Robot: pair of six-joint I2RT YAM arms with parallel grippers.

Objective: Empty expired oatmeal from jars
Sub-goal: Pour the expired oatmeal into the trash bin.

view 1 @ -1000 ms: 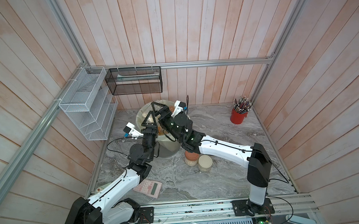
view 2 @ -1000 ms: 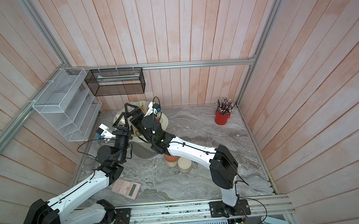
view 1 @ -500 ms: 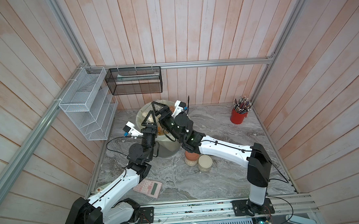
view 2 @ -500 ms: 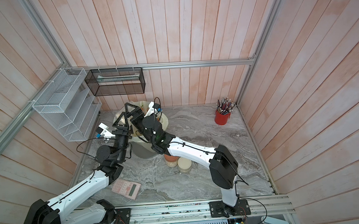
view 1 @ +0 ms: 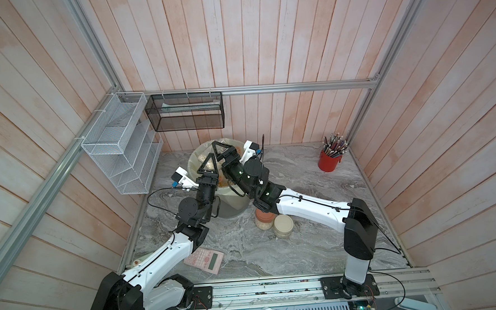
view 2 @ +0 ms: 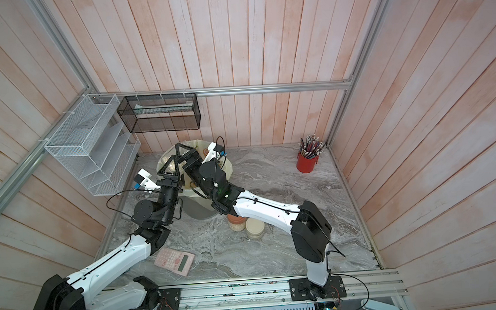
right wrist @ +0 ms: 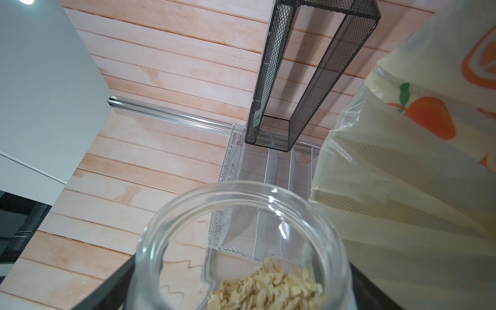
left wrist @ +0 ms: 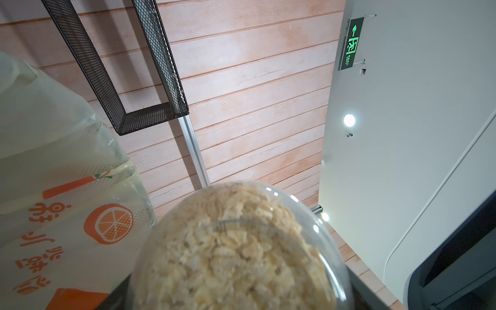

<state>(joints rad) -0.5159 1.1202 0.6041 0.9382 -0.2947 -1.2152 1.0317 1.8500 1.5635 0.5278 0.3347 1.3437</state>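
We see soft, even light in both top views, with no hard glare. The bench (view 1: 300,170) carries only faint, diffuse shadows under the arms and beside the red pencil cup (view 1: 329,163). The straight wall planks bow outward toward the frame edges, as a wide lens bends them. In the left wrist view two ceiling lamps (left wrist: 349,120) burn out to white. Small highlights dot the clear jar (left wrist: 330,241), and it and the oatmeal (left wrist: 236,255) sit soft near the lens while the planks behind stay crisp. In the right wrist view another lamp (right wrist: 26,1) flares at the corner, the jar's mouth is blurred, and the bin liner (right wrist: 402,188) glows translucent.
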